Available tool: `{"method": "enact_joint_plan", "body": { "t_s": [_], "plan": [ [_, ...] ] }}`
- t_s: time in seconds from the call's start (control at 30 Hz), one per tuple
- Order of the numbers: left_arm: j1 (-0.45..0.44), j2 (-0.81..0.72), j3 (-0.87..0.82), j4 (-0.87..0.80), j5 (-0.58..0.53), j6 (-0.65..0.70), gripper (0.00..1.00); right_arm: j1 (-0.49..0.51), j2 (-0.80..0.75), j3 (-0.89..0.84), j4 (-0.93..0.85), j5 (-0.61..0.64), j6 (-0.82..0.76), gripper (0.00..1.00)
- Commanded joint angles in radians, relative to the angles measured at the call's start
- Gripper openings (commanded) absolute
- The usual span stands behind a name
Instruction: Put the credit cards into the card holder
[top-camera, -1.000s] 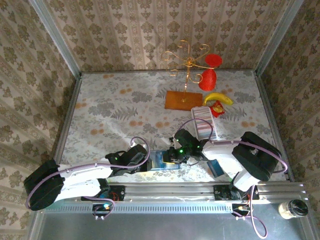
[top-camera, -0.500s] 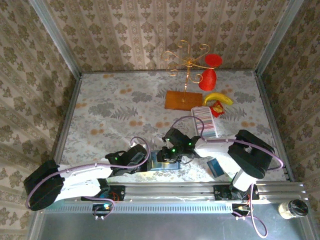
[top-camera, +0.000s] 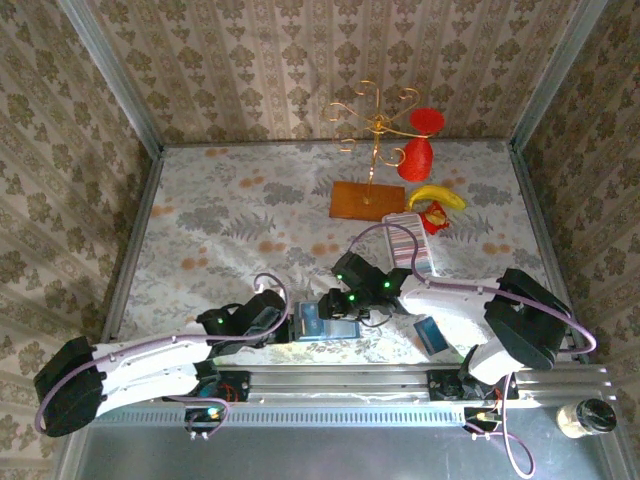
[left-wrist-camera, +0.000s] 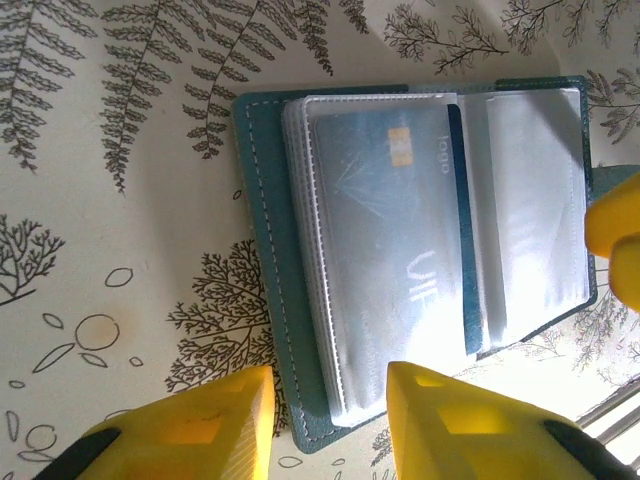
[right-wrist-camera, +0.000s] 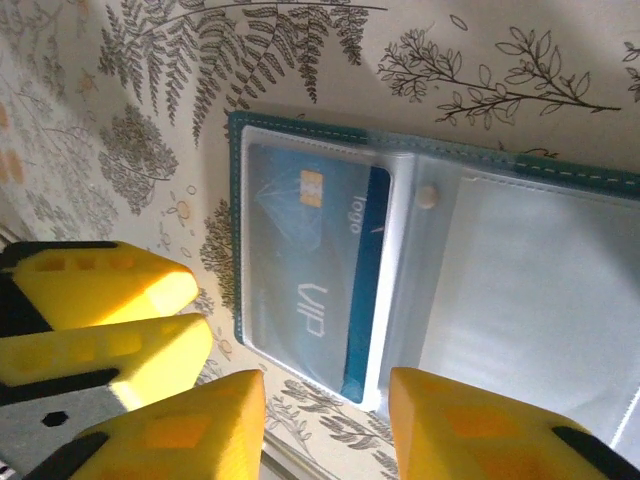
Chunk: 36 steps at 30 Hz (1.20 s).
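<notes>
The teal card holder (top-camera: 326, 326) lies open on the patterned tablecloth near the front edge. A teal-blue credit card (left-wrist-camera: 390, 230) with a chip and "VIP" lettering sits inside its clear sleeve, and the same card (right-wrist-camera: 300, 270) appears in the right wrist view within the holder (right-wrist-camera: 236, 230). My left gripper (left-wrist-camera: 325, 425) hovers open over the near corner of the holder (left-wrist-camera: 262, 240), holding nothing. My right gripper (right-wrist-camera: 325, 430) is open over the sleeve's lower edge, also holding nothing. In the top view the left gripper (top-camera: 283, 325) and right gripper (top-camera: 338, 306) flank the holder. Another blue card (top-camera: 430, 334) lies to the right.
A long whitish tray (top-camera: 412, 245) of cards stands behind the right arm. Further back are an orange-brown board (top-camera: 365, 199), a gold wire stand (top-camera: 375, 120), red pieces (top-camera: 415, 158) and a banana (top-camera: 437, 196). The metal rail (top-camera: 340, 380) runs just in front of the holder.
Both grippers' jaws have widened. The right gripper rose a little over the holder, and the left arm swung lower and leftward; more of the open holder now shows between them.
</notes>
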<state>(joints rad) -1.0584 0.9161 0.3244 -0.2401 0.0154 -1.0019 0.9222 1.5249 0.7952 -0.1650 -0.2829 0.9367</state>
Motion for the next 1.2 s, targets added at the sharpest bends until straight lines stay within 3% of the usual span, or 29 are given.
{"method": "enact_joint_plan", "body": {
  "t_s": [0.0,0.13,0.33,0.53,0.97,1.17],
  "plan": [
    [0.008,0.001,-0.003,-0.045,-0.014,-0.007,0.39,0.009,0.031,0.011,-0.030,0.040,-0.016,0.30],
    [0.009,0.028,0.008,-0.042,-0.009,-0.009,0.43,0.015,0.081,0.033,-0.029,0.043,-0.018,0.15],
    [0.008,0.080,0.025,-0.004,0.011,-0.007,0.42,0.020,0.127,0.024,-0.059,0.088,-0.012,0.00],
    [0.005,0.154,0.032,0.065,0.043,-0.015,0.41,0.028,0.133,-0.021,-0.088,0.142,0.006,0.00],
    [-0.037,0.278,0.071,0.239,0.091,-0.053,0.39,0.027,0.123,-0.117,0.045,0.128,0.062,0.00],
    [-0.039,0.238,0.028,0.272,0.062,-0.085,0.39,0.027,0.124,-0.136,0.078,0.122,0.075,0.00]
  ]
}}
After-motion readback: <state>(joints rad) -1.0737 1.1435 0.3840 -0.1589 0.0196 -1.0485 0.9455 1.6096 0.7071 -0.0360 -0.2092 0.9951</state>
